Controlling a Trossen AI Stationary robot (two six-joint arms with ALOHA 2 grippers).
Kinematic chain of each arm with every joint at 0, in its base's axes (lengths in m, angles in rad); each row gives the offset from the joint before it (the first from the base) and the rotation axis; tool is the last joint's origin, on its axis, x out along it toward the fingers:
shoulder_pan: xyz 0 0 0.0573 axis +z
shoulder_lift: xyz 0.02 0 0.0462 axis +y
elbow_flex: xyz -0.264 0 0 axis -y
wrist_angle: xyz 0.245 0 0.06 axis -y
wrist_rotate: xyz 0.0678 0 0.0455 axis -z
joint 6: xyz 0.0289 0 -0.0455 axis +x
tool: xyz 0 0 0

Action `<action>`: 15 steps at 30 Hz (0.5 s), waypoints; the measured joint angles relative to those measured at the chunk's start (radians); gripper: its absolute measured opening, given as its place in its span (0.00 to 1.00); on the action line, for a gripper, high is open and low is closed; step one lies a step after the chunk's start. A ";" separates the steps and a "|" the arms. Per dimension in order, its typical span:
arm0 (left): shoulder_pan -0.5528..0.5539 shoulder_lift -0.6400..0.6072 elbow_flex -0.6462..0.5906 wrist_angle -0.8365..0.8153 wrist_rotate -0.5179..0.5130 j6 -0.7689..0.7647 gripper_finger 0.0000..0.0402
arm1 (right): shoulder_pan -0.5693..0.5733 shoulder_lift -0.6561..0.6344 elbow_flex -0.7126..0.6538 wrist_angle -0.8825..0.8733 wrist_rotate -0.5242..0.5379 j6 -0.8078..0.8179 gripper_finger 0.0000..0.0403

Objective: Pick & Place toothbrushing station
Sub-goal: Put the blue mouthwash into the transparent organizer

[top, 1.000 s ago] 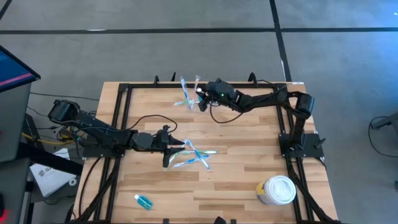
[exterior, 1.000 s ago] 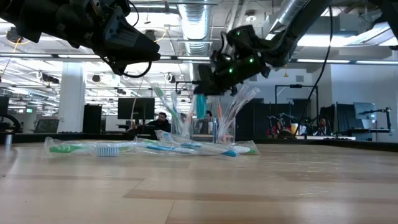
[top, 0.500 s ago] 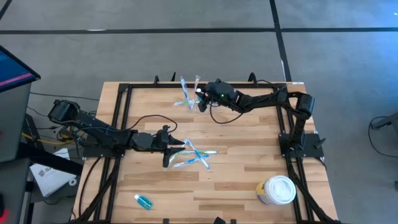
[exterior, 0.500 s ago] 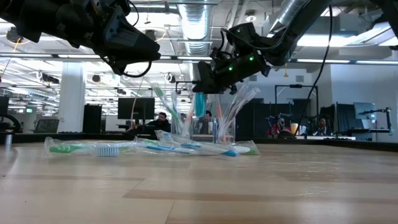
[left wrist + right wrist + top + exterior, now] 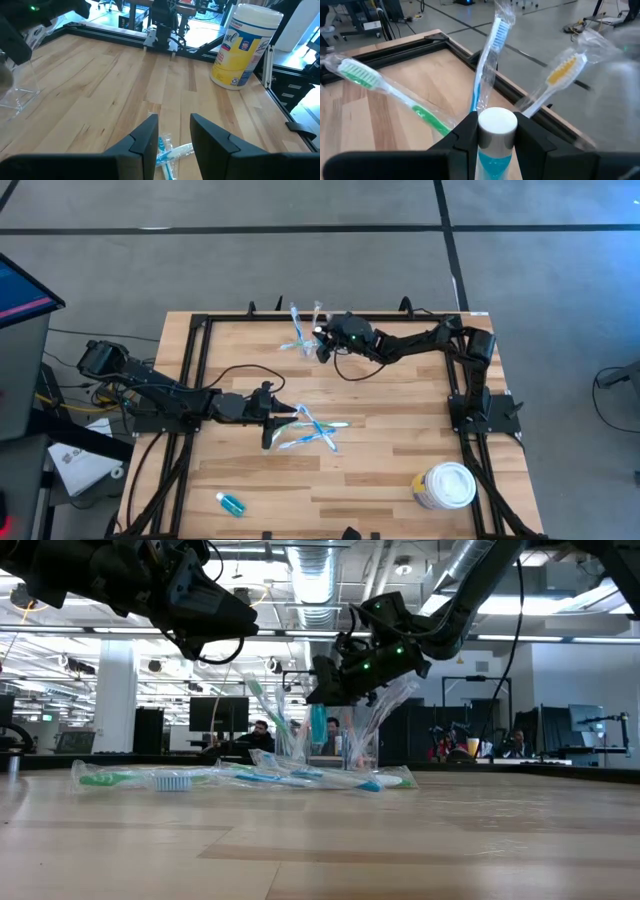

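The right tool (image 5: 492, 131) pinches a white-capped blue tube (image 5: 496, 131) among wrapped toothbrushes (image 5: 487, 60). The right wrist view shows that grip. The left tool (image 5: 171, 134) hangs spread above the desk (image 5: 100, 80).

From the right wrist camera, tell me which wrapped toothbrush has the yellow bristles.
The yellow-bristled toothbrush, leaning away beside the white-capped tube. The upright one has blue bristles, the other leaning one green.

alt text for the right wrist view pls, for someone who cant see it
The right gripper is shut on a small blue bottle with a white cap, held in front of wrapped toothbrushes standing upright: a green one, a blue one and a yellow one. Behind them are the wooden table and its black frame.
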 joint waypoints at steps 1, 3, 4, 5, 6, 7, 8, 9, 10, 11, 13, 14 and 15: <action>0.000 0.000 0.000 0.000 0.000 0.000 0.26 | 0.000 0.000 0.000 -0.002 0.000 0.004 0.22; 0.000 0.000 0.000 0.000 0.001 0.000 0.26 | 0.000 0.000 0.000 -0.007 0.000 0.004 0.22; 0.000 0.000 0.000 0.000 0.001 0.000 0.26 | 0.000 0.000 0.000 -0.009 0.000 0.004 0.22; 0.000 0.000 0.000 0.000 0.001 0.000 0.26 | 0.000 0.000 0.000 -0.010 0.000 0.004 0.22; 0.000 0.000 0.000 0.000 0.001 0.000 0.26 | 0.000 0.000 0.000 -0.011 0.000 0.004 0.22; 0.000 0.000 0.000 0.000 0.001 0.000 0.26 | 0.000 0.000 0.000 -0.011 0.000 0.004 0.22; 0.000 0.000 0.000 0.000 0.001 0.000 0.26 | 0.000 0.000 0.000 -0.012 0.000 0.004 0.22; 0.000 0.000 0.000 0.000 0.001 0.000 0.26 | 0.000 0.000 0.000 -0.016 0.000 0.004 0.23; 0.000 0.000 0.000 0.000 0.001 0.000 0.26 | 0.000 0.000 0.000 -0.020 0.000 0.004 0.23; 0.000 0.000 0.000 0.000 0.001 0.000 0.26 | 0.000 0.000 0.000 -0.024 0.000 0.004 0.23; 0.000 0.000 0.000 0.000 0.001 0.000 0.26 | 0.000 0.000 0.000 -0.029 0.000 0.004 0.23; 0.000 0.000 0.000 0.000 0.001 0.000 0.26 | 0.000 0.000 0.000 -0.029 0.000 0.004 0.23; 0.000 0.000 0.000 0.000 0.001 0.000 0.26 | 0.000 0.000 0.000 -0.029 -0.001 0.004 0.24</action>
